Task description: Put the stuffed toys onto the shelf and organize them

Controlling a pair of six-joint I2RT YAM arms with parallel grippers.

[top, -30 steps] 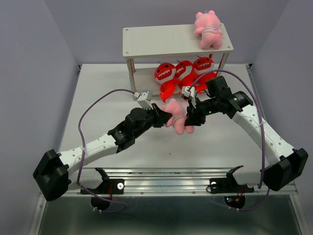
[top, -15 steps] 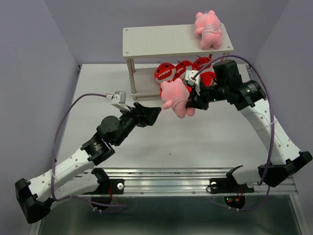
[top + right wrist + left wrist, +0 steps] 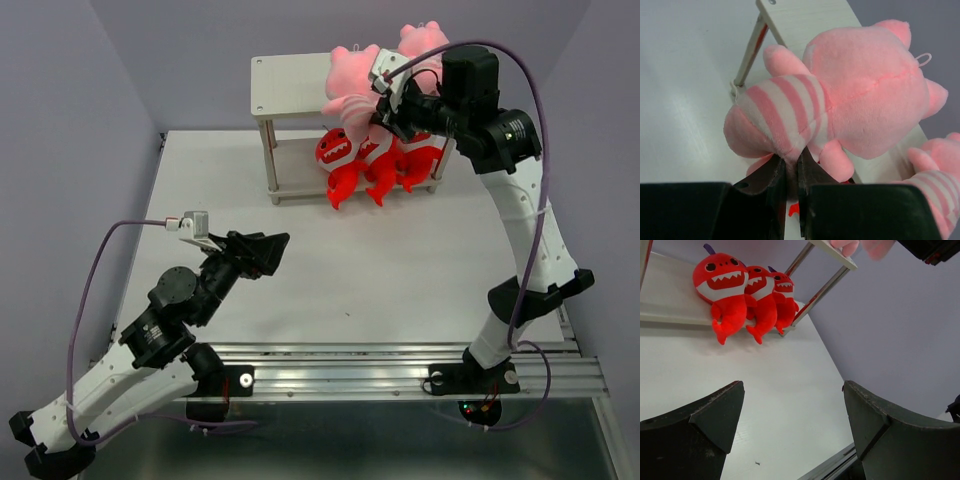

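Observation:
My right gripper [image 3: 383,103] is shut on a pink striped stuffed toy [image 3: 350,75] and holds it just above the shelf's top board [image 3: 295,88]. In the right wrist view the fingers pinch a fold of its striped belly [image 3: 790,117]. A second pink toy [image 3: 428,38] lies at the board's right end, partly hidden by the arm. Three red toothy toys [image 3: 338,152] sit side by side on the lower tier, tails hanging over its front edge. My left gripper [image 3: 272,246] hovers open over the table, empty, well short of the shelf.
The shelf's thin legs [image 3: 822,287] stand near the table's back edge. The left half of the top board [image 3: 805,20] is bare. A metal rail [image 3: 330,355] runs along the near table edge. Grey walls close in at both sides.
The left gripper opened, let go of the pink toy and drew back toward the near left. The right arm carried the toy from mid-table up over the shelf's top board.

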